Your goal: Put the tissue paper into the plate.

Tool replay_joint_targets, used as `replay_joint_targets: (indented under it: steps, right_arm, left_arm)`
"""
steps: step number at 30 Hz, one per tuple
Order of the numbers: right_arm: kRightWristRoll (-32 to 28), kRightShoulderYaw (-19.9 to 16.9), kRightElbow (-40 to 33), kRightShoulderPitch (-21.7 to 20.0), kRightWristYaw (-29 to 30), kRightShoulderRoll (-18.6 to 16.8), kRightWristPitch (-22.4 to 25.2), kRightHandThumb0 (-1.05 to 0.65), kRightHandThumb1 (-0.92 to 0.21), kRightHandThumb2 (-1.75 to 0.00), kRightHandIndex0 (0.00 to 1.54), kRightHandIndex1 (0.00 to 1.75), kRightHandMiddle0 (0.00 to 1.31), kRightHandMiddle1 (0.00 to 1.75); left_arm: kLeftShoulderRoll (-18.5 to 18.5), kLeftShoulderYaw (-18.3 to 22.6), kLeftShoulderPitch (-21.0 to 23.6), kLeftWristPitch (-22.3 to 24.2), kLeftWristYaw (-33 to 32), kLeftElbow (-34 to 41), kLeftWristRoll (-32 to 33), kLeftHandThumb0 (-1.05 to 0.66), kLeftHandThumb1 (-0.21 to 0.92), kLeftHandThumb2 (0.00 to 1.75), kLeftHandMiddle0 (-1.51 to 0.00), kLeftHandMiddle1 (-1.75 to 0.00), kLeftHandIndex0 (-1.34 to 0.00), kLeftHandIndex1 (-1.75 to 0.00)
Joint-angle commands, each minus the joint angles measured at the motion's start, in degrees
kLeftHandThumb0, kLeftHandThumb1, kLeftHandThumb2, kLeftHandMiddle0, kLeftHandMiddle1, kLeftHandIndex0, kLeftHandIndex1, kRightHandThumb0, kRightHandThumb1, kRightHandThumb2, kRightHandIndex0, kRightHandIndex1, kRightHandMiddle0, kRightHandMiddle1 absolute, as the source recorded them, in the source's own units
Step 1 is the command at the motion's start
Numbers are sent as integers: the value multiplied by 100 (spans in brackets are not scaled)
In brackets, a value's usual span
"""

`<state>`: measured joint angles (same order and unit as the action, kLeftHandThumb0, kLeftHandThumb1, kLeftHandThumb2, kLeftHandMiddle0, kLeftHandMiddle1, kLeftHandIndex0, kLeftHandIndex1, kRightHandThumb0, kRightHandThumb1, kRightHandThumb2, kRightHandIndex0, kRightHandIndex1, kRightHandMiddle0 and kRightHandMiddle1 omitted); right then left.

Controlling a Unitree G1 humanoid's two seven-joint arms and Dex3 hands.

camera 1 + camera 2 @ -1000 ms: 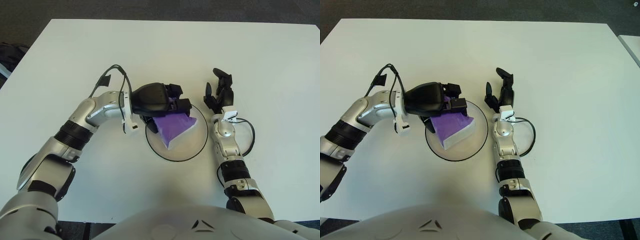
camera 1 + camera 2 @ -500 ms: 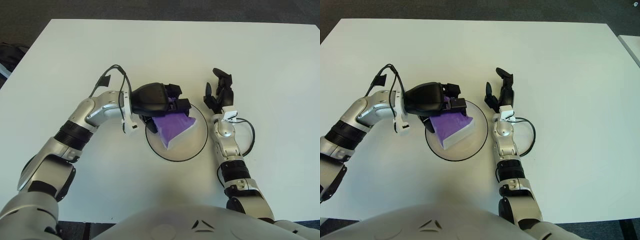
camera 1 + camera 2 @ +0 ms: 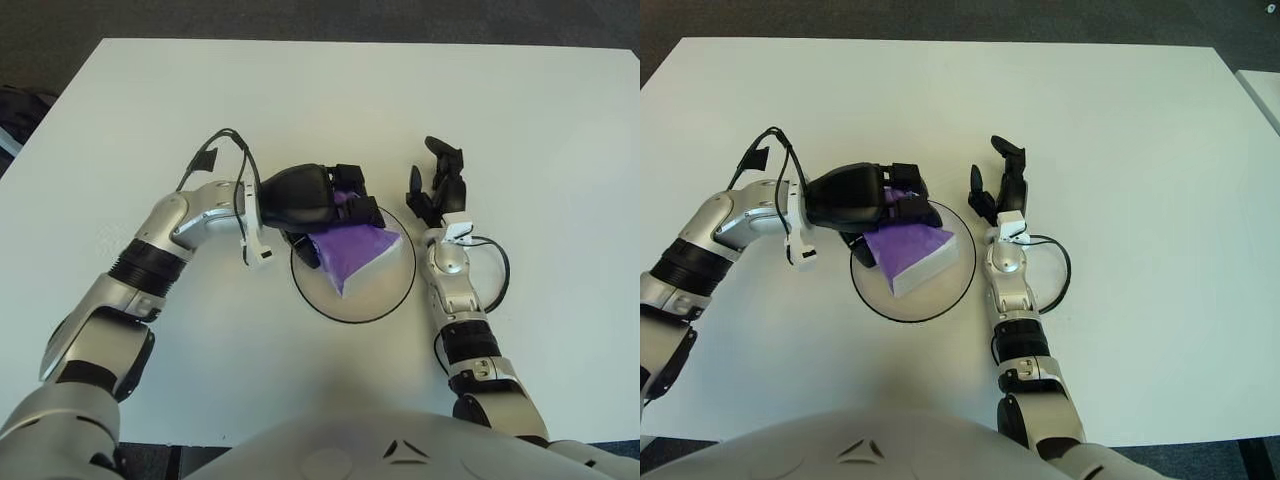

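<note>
Our black three-fingered left hand [image 3: 310, 200] grips the purple, white-edged pack of tissue paper [image 3: 352, 254] by its far corner, at about eleven o'clock over the round, dark-rimmed pale plate [image 3: 385, 300]. The pack is held over the plate, its far corner past the rim. We judge it light, soft and crushable, best held gently across its edges. Our right hand [image 3: 438, 188], fingers spread and empty, shows at the plate's two o'clock.
</note>
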<state>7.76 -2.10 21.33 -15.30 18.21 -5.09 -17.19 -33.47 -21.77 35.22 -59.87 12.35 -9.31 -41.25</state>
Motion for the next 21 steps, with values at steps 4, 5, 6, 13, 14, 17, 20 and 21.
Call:
replay_joint_targets:
  steps: [4, 5, 6, 13, 14, 17, 20, 21]
  right_arm:
    - [-56, -146, 992, 344, 83, 58, 426, -71, -92, -72, 42, 0, 0, 89]
    - [-50, -152, 1043, 322, 99, 67, 403, -72, -92, -72, 42, 0, 0, 90]
    - [-55, -167, 1137, 282, 106, 84, 359, -72, -92, -71, 42, 0, 0, 90]
    - [-333, -387, 2380, -44, -206, 338, -489, -73, -92, -70, 43, 1, 0, 90]
    - [-355, -394, 2403, -53, -242, 330, -552, -73, -92, -70, 43, 1, 0, 90]
    - [-378, -416, 2492, -91, -288, 318, -683, -73, -92, -69, 43, 1, 0, 90]
    - [-399, -432, 2623, -146, -298, 325, -782, -72, -92, -69, 44, 1, 0, 90]
    - [-406, -437, 2664, -165, -300, 326, -805, -72, -92, -68, 44, 1, 0, 90]
  left_arm:
    - [-4, 110, 106, -171, -290, -99, -210, -104, 92, 75, 0, -1, 0, -4]
    - [0, 118, 108, -186, -325, -114, -224, -105, 92, 74, 0, -1, 0, -3]
    - [4, 125, 112, -201, -360, -130, -241, -105, 92, 73, 0, -1, 0, -2]
    - [20, 150, 171, -285, -571, -210, -422, -105, 92, 70, 0, 0, 0, 0]
    - [18, 152, 185, -293, -588, -220, -450, -105, 92, 70, 0, 0, 0, 0]
    - [15, 155, 208, -307, -623, -239, -504, -105, 92, 69, 0, 0, 0, 0]
    - [7, 160, 233, -320, -676, -255, -568, -105, 92, 67, 0, 0, 0, 0]
    - [3, 162, 242, -324, -693, -260, -586, -105, 92, 67, 0, 0, 0, 0]
